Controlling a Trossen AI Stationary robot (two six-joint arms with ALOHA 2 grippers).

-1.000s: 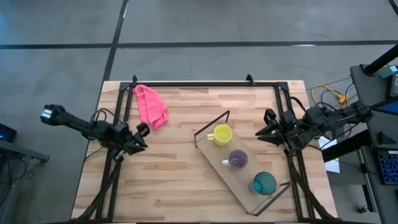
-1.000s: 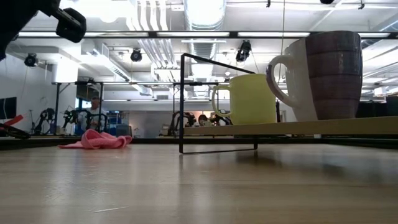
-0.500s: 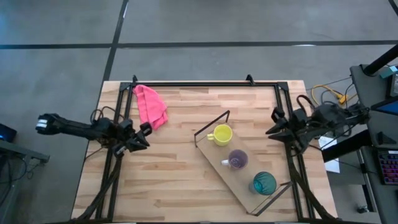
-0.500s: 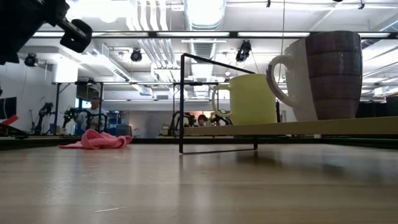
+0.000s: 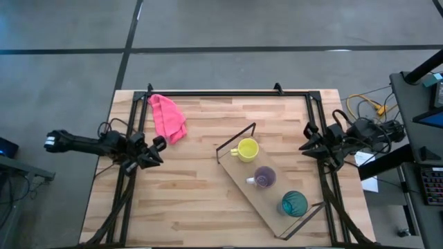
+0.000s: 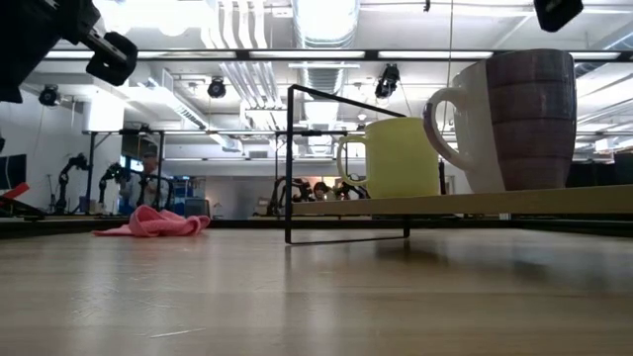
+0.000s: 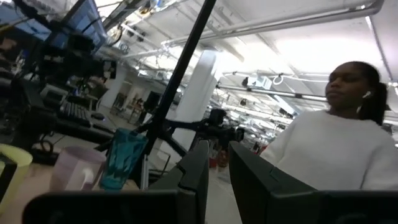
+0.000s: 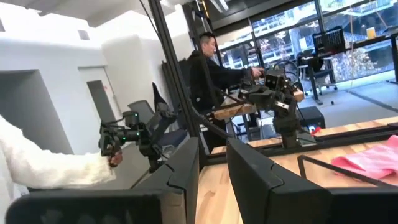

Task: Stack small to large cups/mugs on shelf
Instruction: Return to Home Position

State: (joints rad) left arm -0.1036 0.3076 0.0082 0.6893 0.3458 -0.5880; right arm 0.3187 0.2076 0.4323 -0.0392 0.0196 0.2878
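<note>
Arms first, from above: the left arm reaches in high across the table's (image 5: 208, 214) left edge, with the left gripper (image 5: 154, 149) pointing inward just below the pink cloth (image 5: 168, 117). The right arm is folded at the right edge, with the right gripper (image 5: 306, 141) pointing inward, well apart from the shelf (image 5: 271, 202). The shelf lies diagonally on the right half of the table and carries a row of three: the yellow mug (image 5: 245, 149) at the far end, the purple mug (image 5: 264, 177) in the middle, the teal cup (image 5: 293, 203) at the near end. All three stand upright and apart from each other.

Low view: only the yellow mug (image 6: 401, 158) and the purple mug (image 6: 529, 119) show, standing on the shelf (image 6: 465, 204), which is raised off the table on a wire bracket (image 6: 289, 163). The pink cloth (image 6: 153, 223) lies far back on the left. Dark parts of the arms reach in at the top corners, high above the table.

Left wrist view: the left gripper (image 7: 219, 145) has its fingers drawn nearly together, with a narrow slit between them, gripping nothing. Past it stand the teal cup (image 7: 119, 158) and the purple mug (image 7: 78, 168), and a person (image 7: 329, 155) in a white top is beyond the table.

Right wrist view: the right gripper (image 8: 212, 148) is likewise almost closed on nothing. The pink cloth (image 8: 373, 158) shows across the table, and a white sleeve (image 8: 50, 168) is at the edge.
</note>
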